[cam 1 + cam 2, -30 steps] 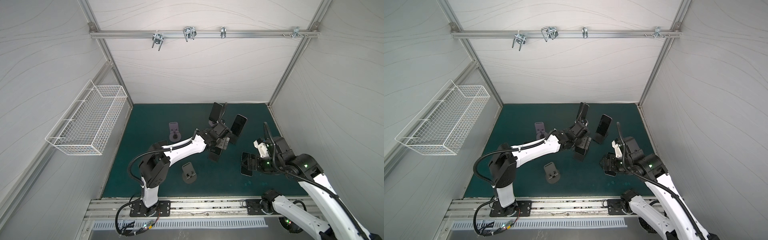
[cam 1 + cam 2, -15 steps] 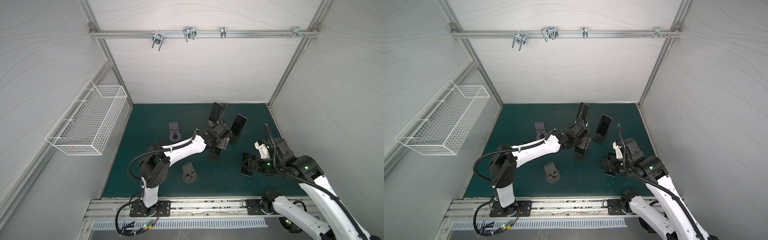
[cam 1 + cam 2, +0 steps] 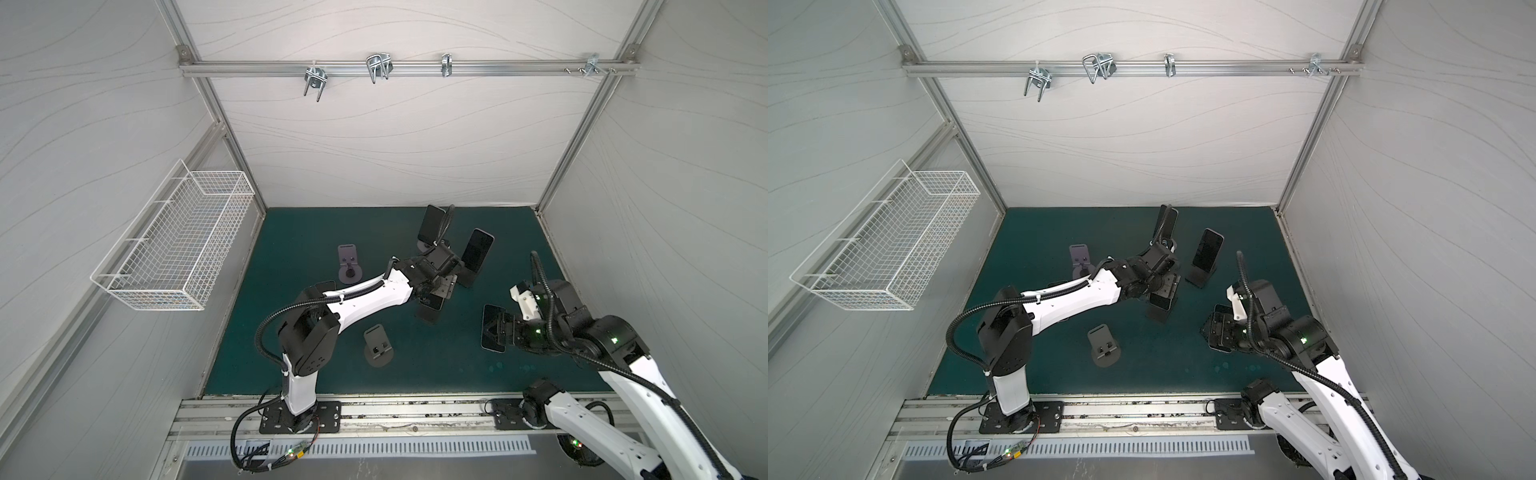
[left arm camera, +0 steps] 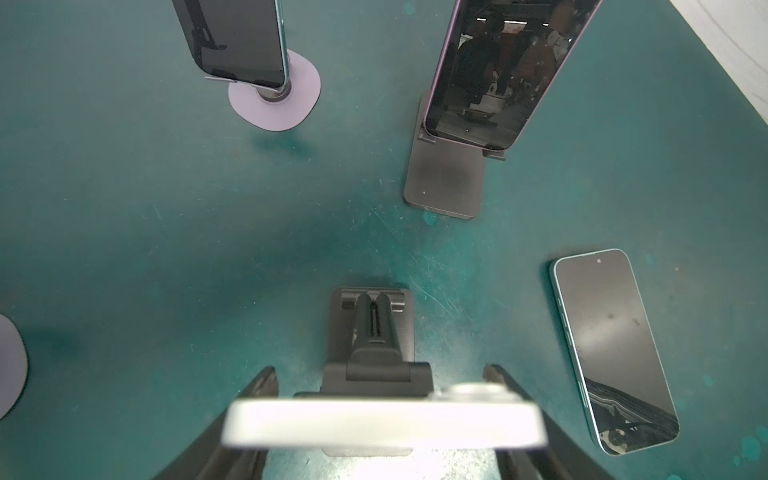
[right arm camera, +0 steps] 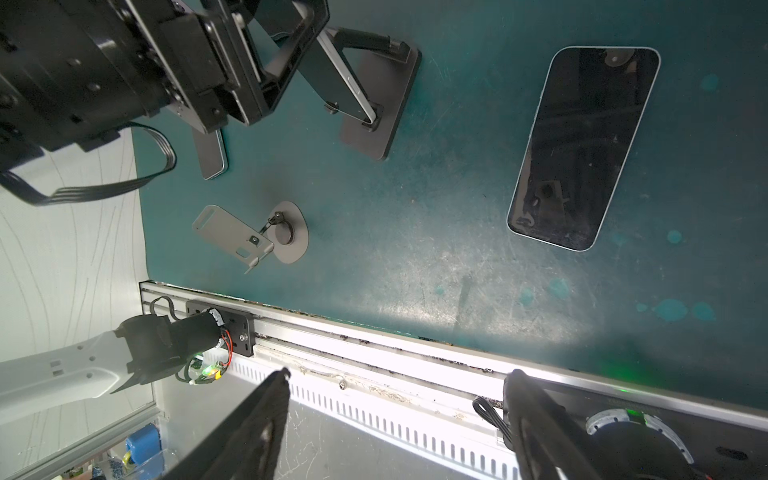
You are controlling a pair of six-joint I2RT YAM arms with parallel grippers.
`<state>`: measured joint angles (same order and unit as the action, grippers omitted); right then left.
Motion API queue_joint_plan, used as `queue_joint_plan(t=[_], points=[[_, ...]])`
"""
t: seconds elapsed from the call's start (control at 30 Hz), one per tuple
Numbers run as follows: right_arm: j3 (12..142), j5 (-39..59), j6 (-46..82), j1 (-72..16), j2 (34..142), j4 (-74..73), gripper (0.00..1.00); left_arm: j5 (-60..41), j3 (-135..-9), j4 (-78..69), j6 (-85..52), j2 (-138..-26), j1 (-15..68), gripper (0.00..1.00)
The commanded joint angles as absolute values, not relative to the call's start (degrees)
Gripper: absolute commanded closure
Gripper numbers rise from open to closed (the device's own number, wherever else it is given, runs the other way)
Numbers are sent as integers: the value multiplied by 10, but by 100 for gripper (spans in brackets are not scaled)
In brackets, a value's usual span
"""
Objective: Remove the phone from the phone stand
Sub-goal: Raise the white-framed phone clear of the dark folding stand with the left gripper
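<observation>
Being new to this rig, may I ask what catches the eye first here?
The left gripper has its jaws either side of a white phone propped on a black stand in the middle. Farther back, a purple phone and a blue phone stand propped; a fourth phone lies flat near the open right gripper.

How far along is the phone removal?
Done: teal-edged phone lies flat on the mat; lavender stand and round dark stand are empty. In hand: left tool straddles the white phone, seated on its black stand. Left: pink-edged phone and rearmost phone, both on stands.
</observation>
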<state>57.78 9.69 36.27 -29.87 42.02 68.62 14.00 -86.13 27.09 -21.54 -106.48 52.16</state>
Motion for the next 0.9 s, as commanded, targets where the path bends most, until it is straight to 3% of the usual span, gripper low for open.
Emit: queue_joint_plan(t=[0.0, 0.87], points=[[579, 93, 367, -297, 411, 694, 17, 140, -890, 271, -229, -1066, 519, 23], [576, 69, 344, -297, 396, 693, 19, 146, -900, 284, -244, -1069, 520, 26]])
